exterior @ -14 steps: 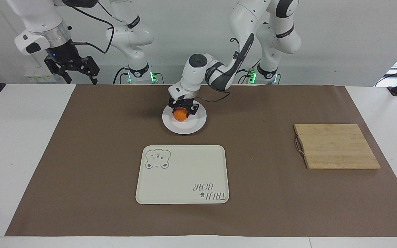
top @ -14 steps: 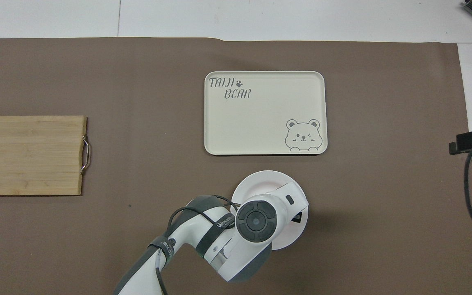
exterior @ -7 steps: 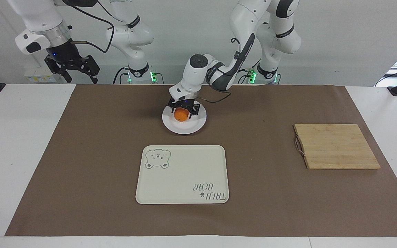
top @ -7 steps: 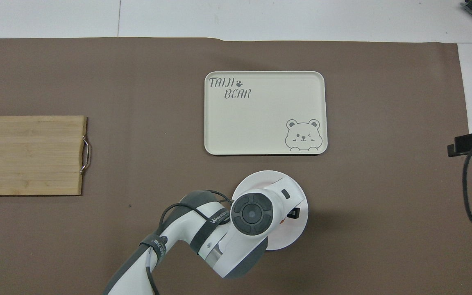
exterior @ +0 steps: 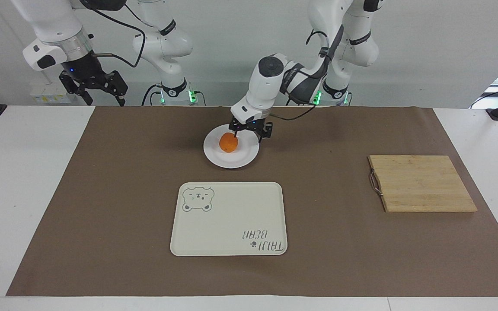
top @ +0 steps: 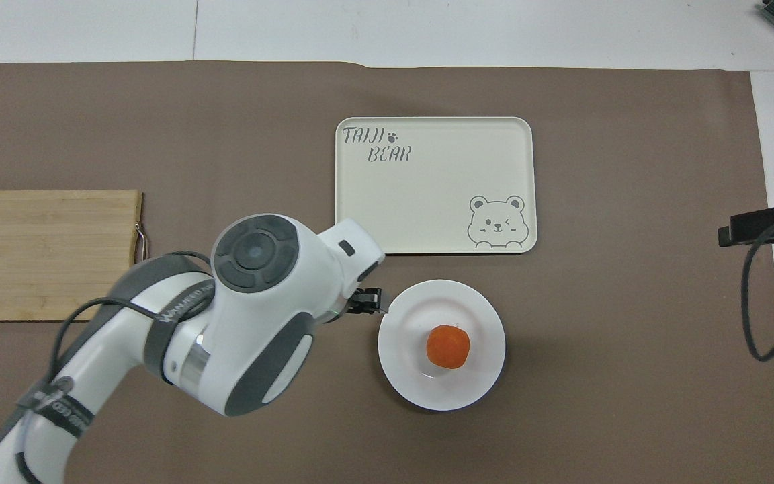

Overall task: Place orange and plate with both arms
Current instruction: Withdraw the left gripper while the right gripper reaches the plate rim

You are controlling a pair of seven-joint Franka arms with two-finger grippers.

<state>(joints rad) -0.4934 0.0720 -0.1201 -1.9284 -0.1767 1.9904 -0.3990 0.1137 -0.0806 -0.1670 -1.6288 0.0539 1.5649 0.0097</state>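
The orange (exterior: 228, 142) (top: 448, 346) rests alone on the white plate (exterior: 242, 159) (top: 414, 383), close to the robots at the middle of the brown mat. My left gripper (exterior: 249, 134) hangs open and empty high above the plate's rim, on the side toward the left arm's end, clear of the fruit. In the overhead view the left arm's wrist covers most of that gripper, and only one black finger (top: 367, 302) shows beside the plate. My right gripper (exterior: 101, 96) waits open, raised above the table edge at the right arm's end.
A cream bear-print tray (exterior: 227, 218) (top: 434, 185) lies farther from the robots than the plate. A wooden cutting board (exterior: 422, 183) (top: 48, 252) with a metal handle sits toward the left arm's end.
My left gripper has opened and let go of the orange, which stays on the plate. It has risen and drawn off toward the left arm's end. The right gripper shifted slightly.
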